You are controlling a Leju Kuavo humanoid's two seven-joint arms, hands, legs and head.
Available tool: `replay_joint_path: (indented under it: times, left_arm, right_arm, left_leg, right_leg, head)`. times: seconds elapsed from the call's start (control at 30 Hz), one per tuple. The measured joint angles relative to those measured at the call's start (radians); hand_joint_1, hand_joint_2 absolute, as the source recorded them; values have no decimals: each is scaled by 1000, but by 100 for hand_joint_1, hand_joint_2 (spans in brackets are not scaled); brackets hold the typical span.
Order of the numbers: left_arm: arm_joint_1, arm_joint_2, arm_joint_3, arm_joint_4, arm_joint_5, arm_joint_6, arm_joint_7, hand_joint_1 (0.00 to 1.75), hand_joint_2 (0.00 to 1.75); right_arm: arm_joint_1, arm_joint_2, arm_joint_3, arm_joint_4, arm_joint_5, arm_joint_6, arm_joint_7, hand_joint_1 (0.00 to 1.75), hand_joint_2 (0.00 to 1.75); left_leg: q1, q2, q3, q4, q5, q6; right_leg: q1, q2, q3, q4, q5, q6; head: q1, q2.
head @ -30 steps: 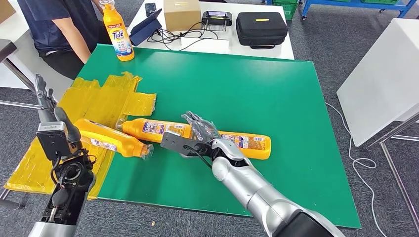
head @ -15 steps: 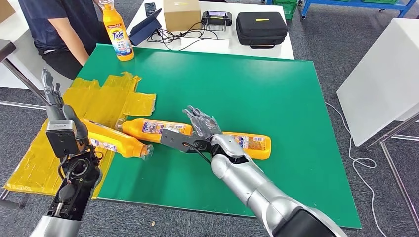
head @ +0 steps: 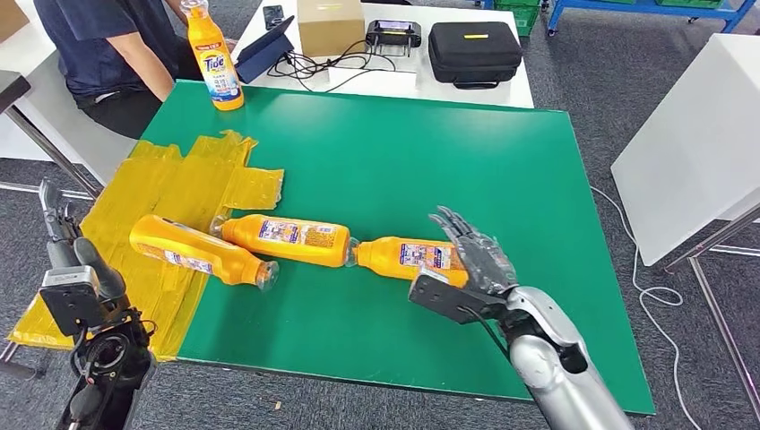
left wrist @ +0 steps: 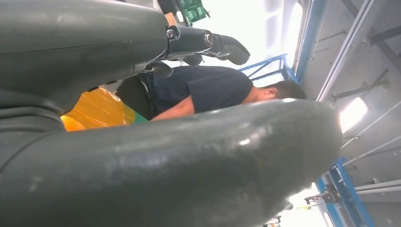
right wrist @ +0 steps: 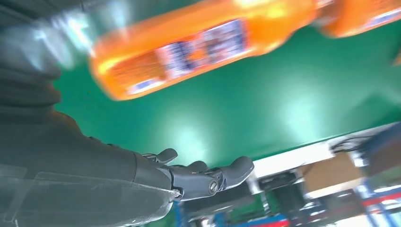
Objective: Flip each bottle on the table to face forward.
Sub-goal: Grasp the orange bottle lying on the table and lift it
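Three orange bottles lie on their sides on the green table [head: 466, 152]: the left bottle [head: 199, 253], partly on yellow film, the middle bottle [head: 287, 239], and the right bottle [head: 408, 257]. Their labels face up. A fourth Tide bottle [head: 213, 58] stands upright at the far left corner. My right hand [head: 473, 257] hovers over the right bottle's base end, fingers spread and holding nothing. In the right wrist view that bottle [right wrist: 198, 49] is blurred and apart from my fingers [right wrist: 208, 177]. My left hand [head: 64, 240] is raised off the table's left edge, fingers [left wrist: 208, 43] extended and empty.
Crumpled yellow film [head: 170, 193] covers the table's near left corner. A person in a dark shirt [head: 99, 45] sits at the far left. Behind stands a white table [head: 376, 81] with a cardboard box, cables and a black case [head: 473, 51].
My right hand has swept right, from over the necks between the middle and right bottles to the right bottle's base end. My left hand has dropped lower and further left.
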Motion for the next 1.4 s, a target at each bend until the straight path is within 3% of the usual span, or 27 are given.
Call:
replay_joint_path:
  times: [0.33,0.8,1.4]
  left_arm:
    - [37,0,22,-23,0,-3,-2,0,0]
    - [46,0,24,-38,0,-6,-16,0,0]
    - [27,1,24,-39,26,-19,-27,0,0]
  right_arm:
    - [56,-63,-75,-33,96,-4,-19,0,175]
    - [-74,-17,-56,238,150,-40,-78,0,175]
    - [-94,-26,13,427,93,-47,-55,0,175]
  left_leg:
    - [0,1,1,0,0,0]
    - [0,0,1,0,1,0]
    - [0,0,2,0,1,0]
  right_leg:
    - [0,0,1,1,0,0]
    - [0,0,1,1,0,0]
    - [0,0,1,1,0,0]
  head:
    - [0,0]
    - [0,0]
    - [0,0]
